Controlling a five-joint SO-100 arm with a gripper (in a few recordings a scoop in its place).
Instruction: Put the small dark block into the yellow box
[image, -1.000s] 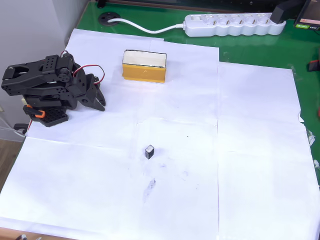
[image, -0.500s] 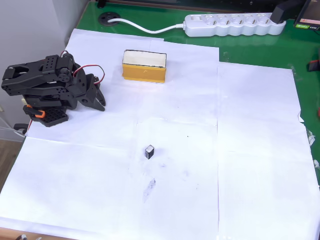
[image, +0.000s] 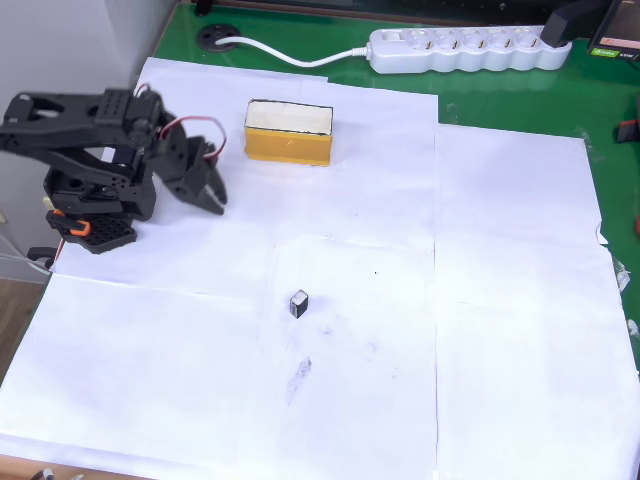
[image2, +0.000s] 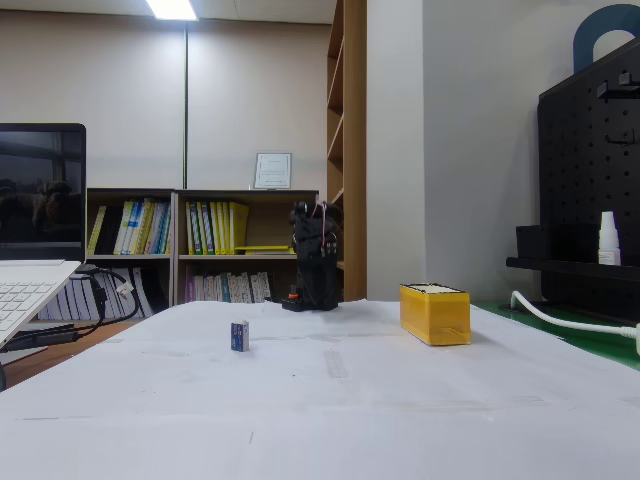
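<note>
The small dark block (image: 298, 303) lies on the white paper near the table's middle in the overhead view, its pale face up; the fixed view shows the block (image2: 240, 336) standing alone left of centre. The yellow box (image: 288, 131) sits at the paper's far edge with its cream inside showing, and in the fixed view the box (image2: 434, 313) is on the right. My black gripper (image: 212, 197) hangs at the left, fingers together and holding nothing, left of the box and well above-left of the block. In the fixed view the arm (image2: 316, 256) stands folded at the table's far end.
White paper sheets (image: 500, 330) cover the green table. A white power strip (image: 470, 48) with its cable lies along the far edge. A laptop (image2: 35, 270) stands at the left in the fixed view. A black pegboard (image2: 590, 190) rises at the right.
The arm has lifted from its folded rest and swung its gripper slightly rightward toward the paper. Block and box have not moved.
</note>
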